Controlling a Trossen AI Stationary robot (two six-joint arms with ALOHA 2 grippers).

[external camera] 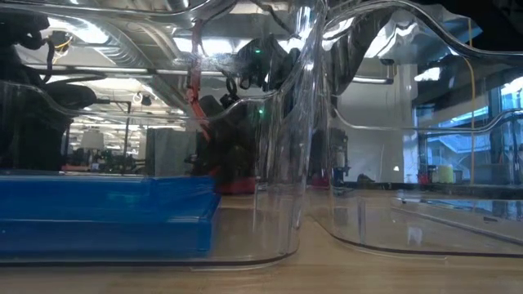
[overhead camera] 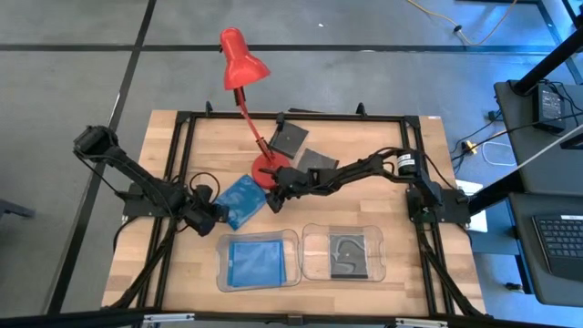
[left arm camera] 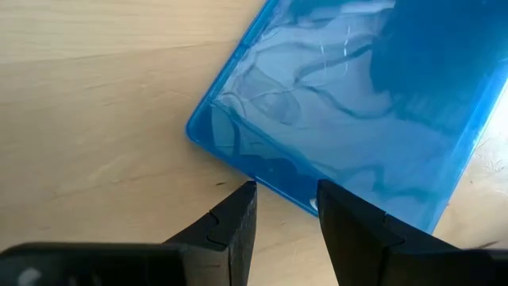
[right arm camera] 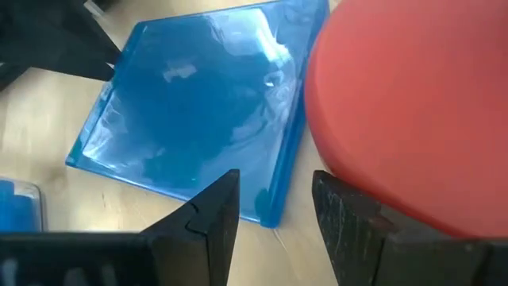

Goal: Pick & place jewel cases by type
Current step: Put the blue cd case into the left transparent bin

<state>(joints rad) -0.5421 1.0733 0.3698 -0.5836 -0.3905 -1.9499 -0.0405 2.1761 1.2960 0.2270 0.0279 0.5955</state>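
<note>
From above, a loose blue jewel case (overhead camera: 242,200) lies flat on the wooden desk (overhead camera: 164,146), just beside the red lamp base (overhead camera: 265,167). The left gripper (overhead camera: 217,215) sits at the case's edge away from the lamp, and the right gripper (overhead camera: 273,194) at the edge nearest it. On the far side of the lamp base lie two dark jewel cases (overhead camera: 290,138) (overhead camera: 316,161). Toward the desk's front edge from the lamp stand two clear trays: the left tray (overhead camera: 259,261) holds a blue case (overhead camera: 256,261), the right tray (overhead camera: 343,252) a dark case (overhead camera: 347,252).

The low view looks through the clear tray walls (external camera: 302,122). It shows the blue in the tray to be a stack of cases (external camera: 106,214), which the overhead picture only hints at.

The left wrist view shows that arm's fingers (left arm camera: 238,230) apart, with their tips at the loose blue case's (left arm camera: 349,119) edge and not clamped on it.

The right wrist view shows that arm's fingers (right arm camera: 210,218) also apart, over the case's (right arm camera: 198,103) other edge. The lamp base (right arm camera: 413,111) is touching or overlapping that corner; which, I cannot tell.
</note>
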